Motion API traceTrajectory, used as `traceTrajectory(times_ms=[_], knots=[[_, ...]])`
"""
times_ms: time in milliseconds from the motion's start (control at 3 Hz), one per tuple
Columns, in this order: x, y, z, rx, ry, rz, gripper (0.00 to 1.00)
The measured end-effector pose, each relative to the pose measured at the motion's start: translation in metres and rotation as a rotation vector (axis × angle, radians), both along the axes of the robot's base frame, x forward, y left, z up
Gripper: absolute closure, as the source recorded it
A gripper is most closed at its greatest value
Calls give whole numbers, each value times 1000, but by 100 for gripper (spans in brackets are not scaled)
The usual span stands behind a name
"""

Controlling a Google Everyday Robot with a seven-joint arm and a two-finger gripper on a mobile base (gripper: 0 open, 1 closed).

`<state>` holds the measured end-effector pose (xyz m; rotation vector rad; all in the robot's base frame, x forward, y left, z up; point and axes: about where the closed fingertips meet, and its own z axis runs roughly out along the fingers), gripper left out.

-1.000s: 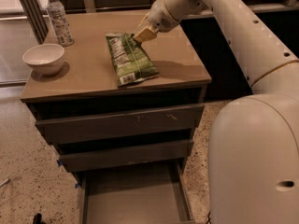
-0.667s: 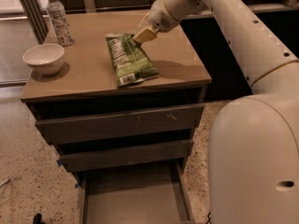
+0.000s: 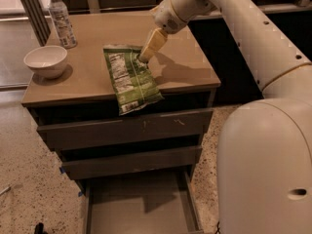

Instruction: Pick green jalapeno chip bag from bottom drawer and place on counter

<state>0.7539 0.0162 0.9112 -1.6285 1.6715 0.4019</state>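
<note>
The green jalapeno chip bag [image 3: 130, 79] lies on the bench [image 3: 190, 77] with its 6 o'clock end overhanging, so the gripper [image 3: 144, 57] at its 1 o'clock corner, hold impossible to tell, could nudge it off.

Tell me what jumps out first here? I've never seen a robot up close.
A big white robot arm reaches in from the right, its gripper down at the upper end of a green jalapeno chip bag. The bag lies on the tan counter, its lower end hanging over the front edge. Below, the bottom drawer stands open; a white bowl and water bottle sit at the counter's left.
</note>
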Motion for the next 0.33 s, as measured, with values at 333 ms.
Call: traceTrajectory(times_ms=[333], knots=[[0,0,0,0,0,0,0]])
